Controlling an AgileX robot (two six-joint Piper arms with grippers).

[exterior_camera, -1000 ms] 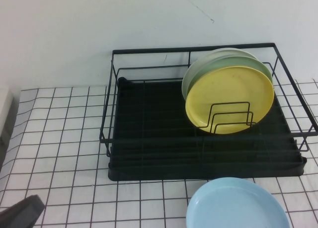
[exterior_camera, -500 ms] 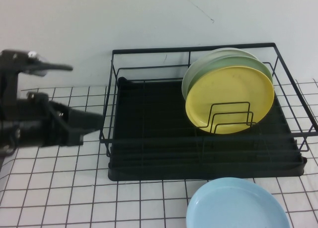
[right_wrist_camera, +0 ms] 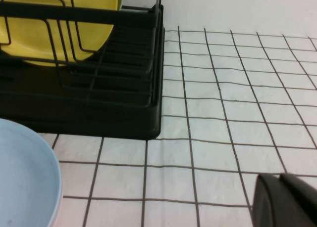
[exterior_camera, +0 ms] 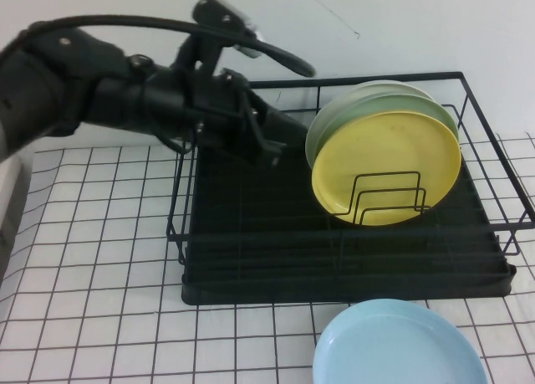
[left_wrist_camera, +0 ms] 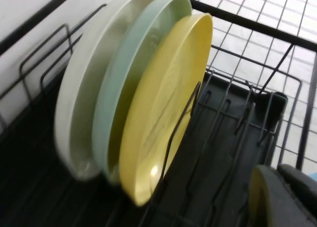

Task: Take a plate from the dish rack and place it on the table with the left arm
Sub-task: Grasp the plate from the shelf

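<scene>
Left gripper (exterior_camera: 280, 141) hangs over the left half of the dish rack (exterior_camera: 251, 267), its tip just beside the stacked plates' left edges and not touching them; its fingers are closed. Standing on edge in the rack's right half, the yellow plate (exterior_camera: 386, 168) leans against the pale green plate (exterior_camera: 351, 116), with a whitish plate (exterior_camera: 380, 86) behind; its face points toward the robot, and wire dividers (exterior_camera: 387, 198) cross its lower front. A light blue plate (exterior_camera: 399, 344) lies flat on the table (exterior_camera: 92, 258) before the rack. Of the right gripper (right_wrist_camera: 285, 202), low over the table right of the rack, only a dark edge shows.
</scene>
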